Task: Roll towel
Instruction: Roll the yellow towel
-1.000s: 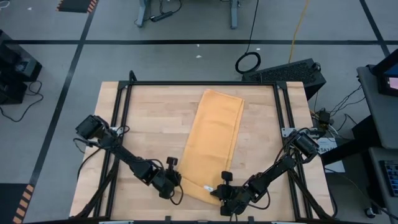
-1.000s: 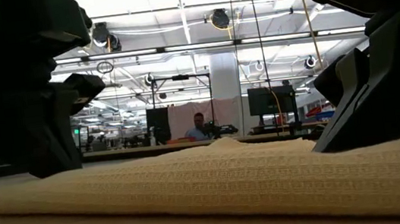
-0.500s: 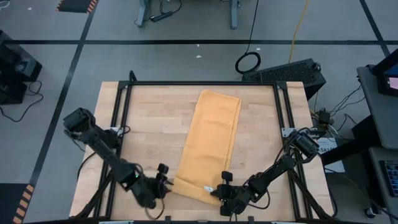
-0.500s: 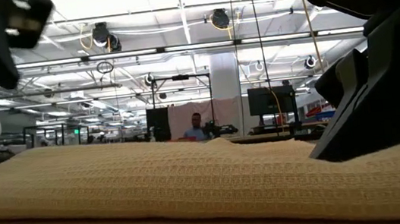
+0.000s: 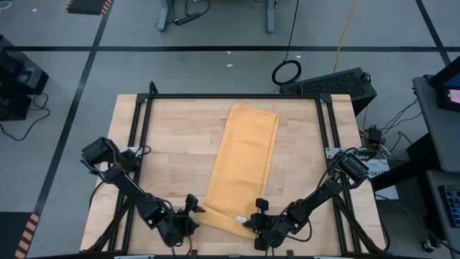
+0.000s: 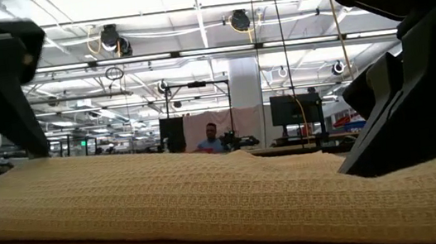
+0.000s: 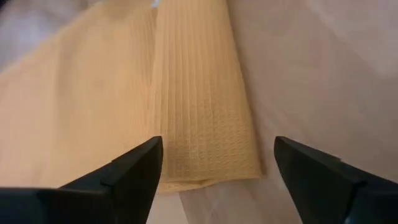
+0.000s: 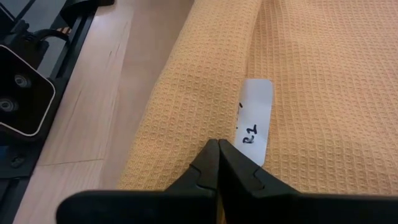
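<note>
Towel [image 5: 242, 165] lay folded along the bench centre. Right gripper [image 8: 217, 163] was pinched together on its near edge; left gripper [image 7: 214, 163], fingers apart, hovered at the near-left corner. Step: grasping to start the roll; left must clamp next.

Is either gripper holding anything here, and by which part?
The right gripper pinches the towel at its near edge beside the white tag. The left gripper is open, holding nothing.

Mustard-yellow waffle-weave towel [image 5: 242, 167], folded lengthwise, flat on table, white tag showing.
</note>
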Tool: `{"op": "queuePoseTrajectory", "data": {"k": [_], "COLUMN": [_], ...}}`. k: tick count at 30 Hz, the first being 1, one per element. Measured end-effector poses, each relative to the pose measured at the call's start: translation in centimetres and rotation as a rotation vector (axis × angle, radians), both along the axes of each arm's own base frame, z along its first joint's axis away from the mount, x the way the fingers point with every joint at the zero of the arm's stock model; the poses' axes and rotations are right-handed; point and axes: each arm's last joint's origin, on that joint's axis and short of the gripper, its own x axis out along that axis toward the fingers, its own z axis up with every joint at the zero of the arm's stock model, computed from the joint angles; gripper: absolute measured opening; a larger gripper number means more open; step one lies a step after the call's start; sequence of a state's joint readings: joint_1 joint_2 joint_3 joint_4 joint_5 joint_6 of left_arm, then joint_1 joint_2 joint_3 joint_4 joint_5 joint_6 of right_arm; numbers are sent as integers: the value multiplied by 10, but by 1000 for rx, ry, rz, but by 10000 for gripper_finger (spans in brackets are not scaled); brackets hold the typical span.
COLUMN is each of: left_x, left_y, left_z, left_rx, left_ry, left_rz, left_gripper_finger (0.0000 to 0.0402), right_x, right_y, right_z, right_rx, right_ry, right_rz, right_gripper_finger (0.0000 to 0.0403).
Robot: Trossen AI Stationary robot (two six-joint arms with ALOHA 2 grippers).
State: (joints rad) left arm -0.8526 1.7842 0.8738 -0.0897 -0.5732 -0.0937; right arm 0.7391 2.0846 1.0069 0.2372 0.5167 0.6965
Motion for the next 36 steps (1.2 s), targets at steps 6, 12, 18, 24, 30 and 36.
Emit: {"op": "queuePoseTrajectory", "data": {"k": [6, 12, 18, 24, 30, 36], "left_x": [12, 24, 33, 38, 44, 49], "left_y": [9, 20, 33, 39, 47, 56], "left_z": [-11, -12, -15, -15, -15, -6], "left_rx": [-24, -109, -232, -262, -281, -398], "left_ry": [59, 133, 239, 264, 264, 290], "left_rz": [17, 19, 50, 60, 83, 121], "left_gripper_finger": [298, 267, 200, 111, 18, 19], "right_x": [0, 0, 0, 0, -10, -38], "right_y": [0, 0, 0, 0, -3, 16], "right_z": [0, 0, 0, 9, 35, 65], "right_rx": [10, 19, 19, 31, -58, -137], "right_ry": [0, 0, 0, -12, 25, -36], "right_rz": [-9, -16, -16, -11, 80, 169], "right_gripper_finger": [0, 0, 0, 0, 46, 135]}}
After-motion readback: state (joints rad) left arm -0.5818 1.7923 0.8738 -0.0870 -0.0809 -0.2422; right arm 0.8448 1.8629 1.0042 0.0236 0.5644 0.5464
